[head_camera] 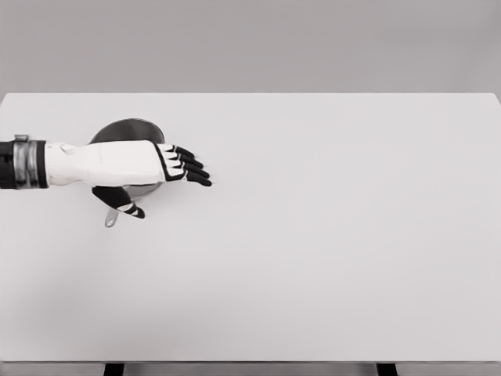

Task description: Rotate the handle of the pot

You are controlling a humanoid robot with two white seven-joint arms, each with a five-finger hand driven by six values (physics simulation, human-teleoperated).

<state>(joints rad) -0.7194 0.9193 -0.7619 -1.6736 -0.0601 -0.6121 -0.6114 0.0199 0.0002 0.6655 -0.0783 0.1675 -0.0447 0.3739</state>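
One pot (125, 128) sits on one white table (313, 235), in the upper left of the frame. It is dark grey and round, seen from above, and most of it is hidden under the hand, so only its far rim and a sliver of its near edge show. One handle (111, 218), thin and metallic, sticks out from the pot's near side and points toward the lower left of the frame; only its tip is clear, the rest being covered.

One arm is in view, the left one, coming in from the left edge at about pot height. It has a dark cuff with a metal band at the wrist, a white back of the hand and black fingers. The left hand (129, 168) lies flat over the pot, palm down. Its four fingers (188, 166) are stretched out, close together and pointing right, their tips past the pot's right rim and above bare table. The thumb (125, 202) drops toward the lower part of the frame and lies right beside the handle, just to its right; whether it touches the handle cannot be told. The hand grips nothing.

Two dark table legs (114, 369) show at the bottom edge.
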